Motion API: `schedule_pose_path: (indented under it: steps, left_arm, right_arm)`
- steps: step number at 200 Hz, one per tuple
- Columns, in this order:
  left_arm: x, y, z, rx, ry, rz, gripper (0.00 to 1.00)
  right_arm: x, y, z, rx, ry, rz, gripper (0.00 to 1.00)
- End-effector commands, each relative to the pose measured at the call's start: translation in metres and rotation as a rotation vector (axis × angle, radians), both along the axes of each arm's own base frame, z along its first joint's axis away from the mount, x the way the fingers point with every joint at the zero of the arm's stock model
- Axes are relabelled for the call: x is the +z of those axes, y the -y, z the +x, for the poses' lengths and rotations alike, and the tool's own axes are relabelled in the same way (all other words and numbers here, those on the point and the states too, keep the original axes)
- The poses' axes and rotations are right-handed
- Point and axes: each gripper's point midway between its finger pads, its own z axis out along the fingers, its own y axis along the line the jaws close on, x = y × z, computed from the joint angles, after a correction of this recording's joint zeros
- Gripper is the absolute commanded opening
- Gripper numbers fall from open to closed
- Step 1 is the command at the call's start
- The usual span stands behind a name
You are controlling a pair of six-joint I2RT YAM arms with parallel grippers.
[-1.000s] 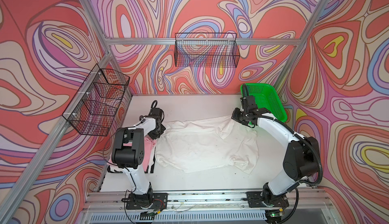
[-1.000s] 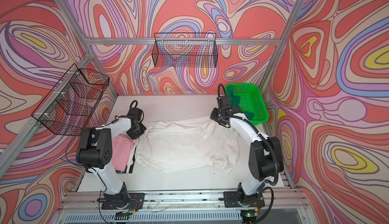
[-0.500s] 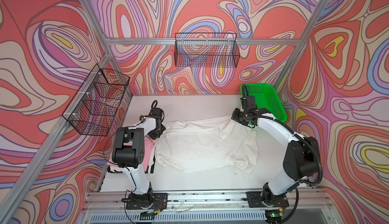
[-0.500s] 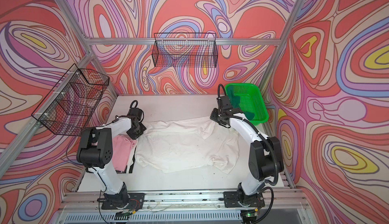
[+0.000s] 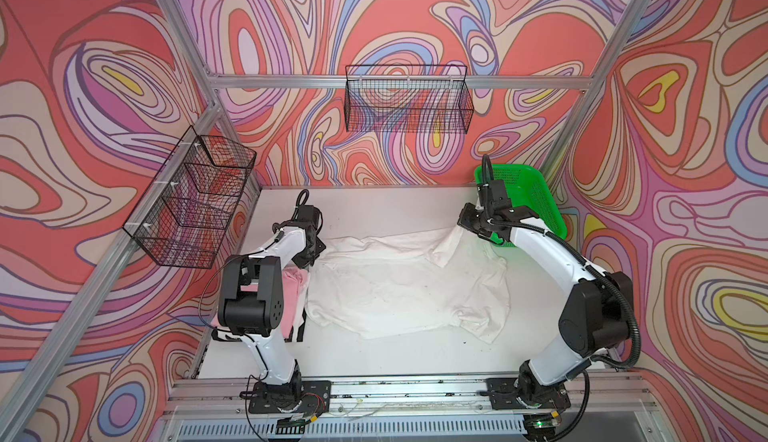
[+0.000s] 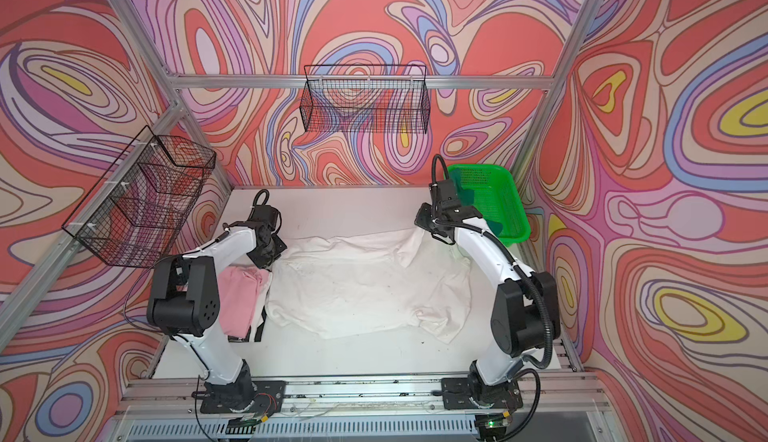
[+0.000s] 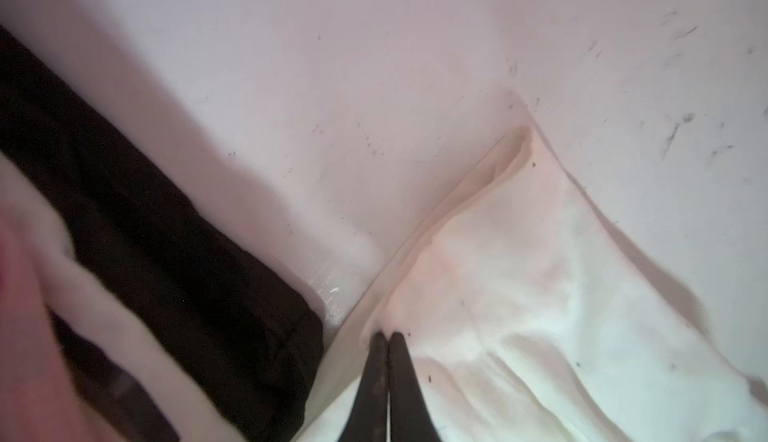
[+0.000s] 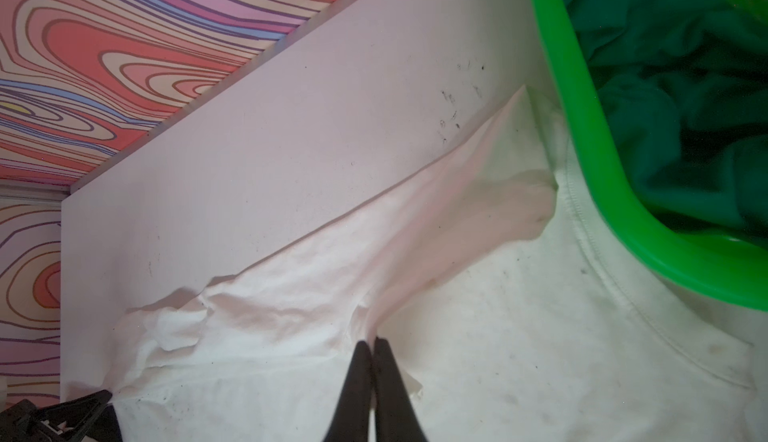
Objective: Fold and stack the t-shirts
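A large soiled white t-shirt (image 5: 407,290) (image 6: 365,286) lies spread over the middle of the table in both top views. My left gripper (image 5: 316,249) (image 7: 388,336) is shut on its far left edge. The right gripper (image 5: 464,227) (image 8: 370,342) is shut on a raised fold at the shirt's far right, and the cloth tents up to its jaws. A light pink t-shirt (image 5: 293,294) (image 6: 241,294) lies folded at the left, partly hidden by my left arm. The dark green t-shirt (image 8: 673,99) (image 6: 465,197) is bunched inside the basket.
The bright green plastic basket (image 5: 536,195) (image 8: 590,170) stands at the far right corner, its rim touching the white shirt. A black cloth (image 7: 174,261) (image 5: 302,328) lies beside and under the pink shirt. Two wire baskets (image 5: 407,105) (image 5: 191,207) hang on the walls.
My left gripper's jaws have closed on the white shirt's edge. Both grippers have risen a little, lifting the shirt's far edge.
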Motion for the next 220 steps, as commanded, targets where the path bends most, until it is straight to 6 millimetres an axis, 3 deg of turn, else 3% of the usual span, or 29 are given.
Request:
schedule_pose_path:
  steps: [1, 90, 116, 184, 220]
  left_arm:
    - [0.0142, -0.0105, -0.0017, 0.003, -0.021, 0.049, 0.0]
    - [0.0084, -0.0084, -0.0014, -0.002, -0.039, 0.039, 0.01]
    - [0.0082, -0.008, -0.0006, -0.002, -0.041, 0.036, 0.08]
    - [0.0065, -0.0078, 0.0037, -0.007, -0.047, 0.038, 0.15]
    - [0.0063, -0.0091, 0.0055, -0.007, -0.049, 0.047, 0.0]
  right_arm:
    - [0.006, 0.0004, 0.005, -0.005, 0.011, -0.021, 0.0]
    - [0.0123, -0.0022, 0.0074, 0.01, 0.024, -0.016, 0.0]
    - [0.0112, -0.0028, 0.0067, 0.013, 0.024, -0.012, 0.0]
    - [0.0093, -0.0078, 0.0066, 0.034, 0.023, 0.005, 0.0]
    - [0.0092, -0.0078, 0.0071, 0.033, 0.023, 0.004, 0.0]
